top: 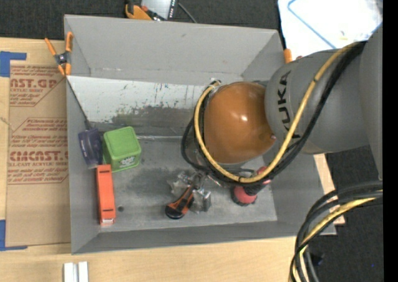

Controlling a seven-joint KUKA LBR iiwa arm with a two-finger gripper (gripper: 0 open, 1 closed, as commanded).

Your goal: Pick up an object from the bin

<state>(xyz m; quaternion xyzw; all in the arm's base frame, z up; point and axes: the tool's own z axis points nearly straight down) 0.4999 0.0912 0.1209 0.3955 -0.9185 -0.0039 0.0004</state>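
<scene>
Where the arm (pixel 329 106) reaches into the grey bin (pixel 168 56) from the right, its wrist is covered by one rounded orange cover (pixel 236 122), around which one black-and-yellow cable (pixel 199 126) is looped. The end effector (pixel 194 190) is seen below this cover as a cluster of bright metal parts, set low over the bin floor at the near middle. Whether it is spread or pressed together cannot be told, as its parts are not clearly resolved.

Five loose things are counted in the bin, one of each kind.

1. One small black-and-orange thing (pixel 176 208) lies on the floor at the near middle, just beside the end effector on its near-left side. Contact between the two cannot be confirmed.
2. One red thing (pixel 244 195) lies just to the right of the end effector, partly hidden under the cable loop.
3. One green cube (pixel 122 148) stands at the left of the floor, well apart from the end effector.
4. One blue-violet translucent thing (pixel 90 147) is placed just beside the cube, against the left wall.
5. One long orange block (pixel 104 193) lies along the left wall, nearer than the cube.

Nothing is shown to be gripped by the end effector.
</scene>
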